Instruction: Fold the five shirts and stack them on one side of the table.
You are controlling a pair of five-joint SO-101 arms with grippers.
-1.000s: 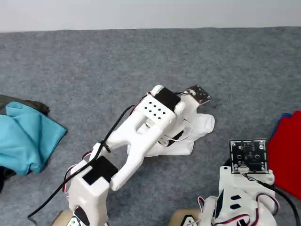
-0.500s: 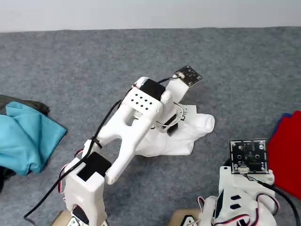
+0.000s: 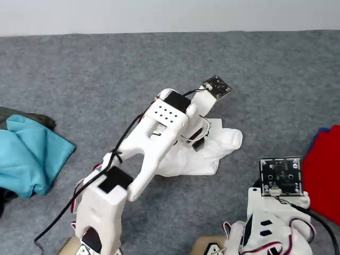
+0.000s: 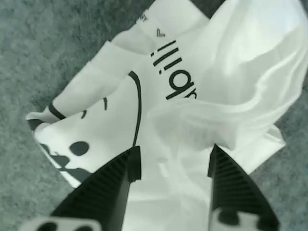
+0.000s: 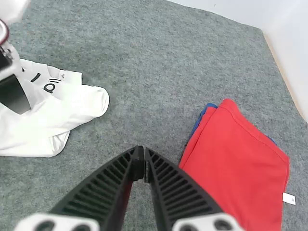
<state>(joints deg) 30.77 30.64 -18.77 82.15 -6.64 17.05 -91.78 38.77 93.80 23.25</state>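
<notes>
Crumpled white printed shirt (image 3: 226,143) lies mid grey textured worktop (image 3: 106,69), long axis side to side, directly beneath left end effector (image 4: 174,156), jaws spread, empty, straddling raised fold; left arm nearer. Right end effector (image 5: 143,161) closed, empty, well apart

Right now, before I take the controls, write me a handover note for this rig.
Left gripper: open, holding nothing, over the white shirt at mid-table.
Right gripper: shut, empty, above bare mat between the white shirt and the red shirt.
Red shirt: folded flat on a blue shirt at the table's right edge.
Teal shirt: loosely bunched on a dark garment at the left edge.
Done: the right-side stack looks started.
Left: the white shirt is rumpled. Fold it, probably the teal and dark ones too, then stack all on one side.
</notes>
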